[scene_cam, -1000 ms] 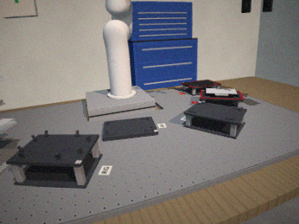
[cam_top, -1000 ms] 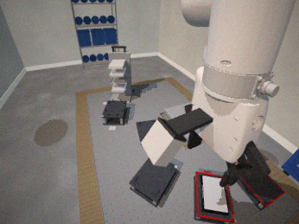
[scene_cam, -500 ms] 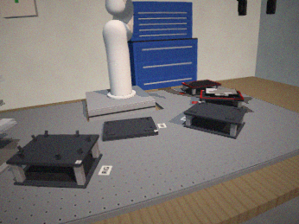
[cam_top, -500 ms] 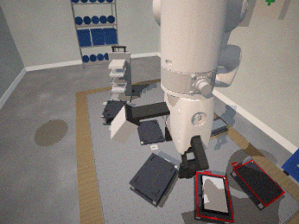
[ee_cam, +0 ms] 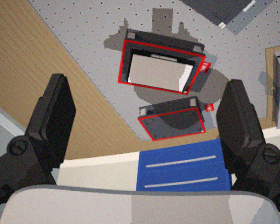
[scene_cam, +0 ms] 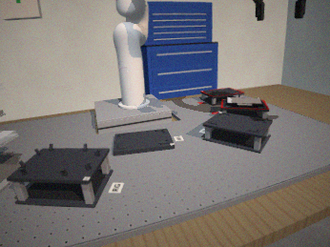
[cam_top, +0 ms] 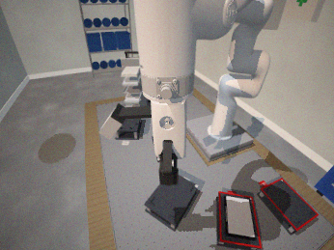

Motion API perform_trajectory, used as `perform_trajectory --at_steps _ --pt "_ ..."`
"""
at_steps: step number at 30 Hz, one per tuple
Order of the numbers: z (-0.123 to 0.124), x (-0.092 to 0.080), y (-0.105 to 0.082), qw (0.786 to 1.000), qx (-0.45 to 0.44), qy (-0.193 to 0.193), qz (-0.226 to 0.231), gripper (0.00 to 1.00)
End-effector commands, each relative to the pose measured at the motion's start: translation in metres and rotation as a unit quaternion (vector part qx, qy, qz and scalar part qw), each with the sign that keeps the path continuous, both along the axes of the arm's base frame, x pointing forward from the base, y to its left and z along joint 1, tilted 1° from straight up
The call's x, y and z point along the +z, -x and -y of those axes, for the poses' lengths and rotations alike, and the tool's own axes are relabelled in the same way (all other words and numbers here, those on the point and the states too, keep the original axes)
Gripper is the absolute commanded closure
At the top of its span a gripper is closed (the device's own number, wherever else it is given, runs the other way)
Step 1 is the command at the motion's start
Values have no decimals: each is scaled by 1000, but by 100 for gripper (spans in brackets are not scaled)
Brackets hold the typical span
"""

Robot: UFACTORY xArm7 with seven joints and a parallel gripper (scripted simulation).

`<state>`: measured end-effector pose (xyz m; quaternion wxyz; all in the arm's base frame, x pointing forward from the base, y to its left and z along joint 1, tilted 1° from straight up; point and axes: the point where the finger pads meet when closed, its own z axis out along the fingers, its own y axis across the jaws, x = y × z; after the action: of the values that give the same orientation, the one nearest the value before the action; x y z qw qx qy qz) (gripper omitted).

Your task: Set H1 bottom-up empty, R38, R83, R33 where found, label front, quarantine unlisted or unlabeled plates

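1. My black two-fingered jaws hung high over the grey perforated surface (scene_cam: 191, 173), spread to their widest, with nothing between them.
2. Progress, as I judged it: one plate stood in quarantine; the audit of the hotel looked largely undone, since I was well away from it and carried nothing.
3. Red-outlined quarantine nest, nearer one (cam_top: 221, 223): held one pale, flat rectangular plate (cam_top: 238, 216), seated inside the red border. Its label I could not read.
4. Red-outlined quarantine nest, farther one (cam_top: 290, 206): dark floor only, no plate in it.
5. White tiered plate hotel (cam_top: 131, 80) at the far end of the surface: pale shelves or plates stacked in it; which slots were filled, and any IDs, were too small to tell.
6. Dark raised nest with locator pins, labelled RG (scene_cam: 59, 165): no plate.
7. Dark raised nest (scene_cam: 237, 125) beside the quarantine pair: no plate.
8. Low dark flat nest (scene_cam: 142, 140) near the arm's base: no plate.
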<state>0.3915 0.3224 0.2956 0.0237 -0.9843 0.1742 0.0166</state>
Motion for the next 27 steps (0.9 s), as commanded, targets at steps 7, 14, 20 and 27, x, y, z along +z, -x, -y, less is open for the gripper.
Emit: perform_trajectory --at_steps 7,14,20,27 --pt "40 -7 -28 997 -81 2 2 0" --pt "57 -11 -38 994 -114 3 2 0" --pt "83 -17 -52 988 -157 5 2 0" --pt "110 -22 -63 973 -233 7 1 0"
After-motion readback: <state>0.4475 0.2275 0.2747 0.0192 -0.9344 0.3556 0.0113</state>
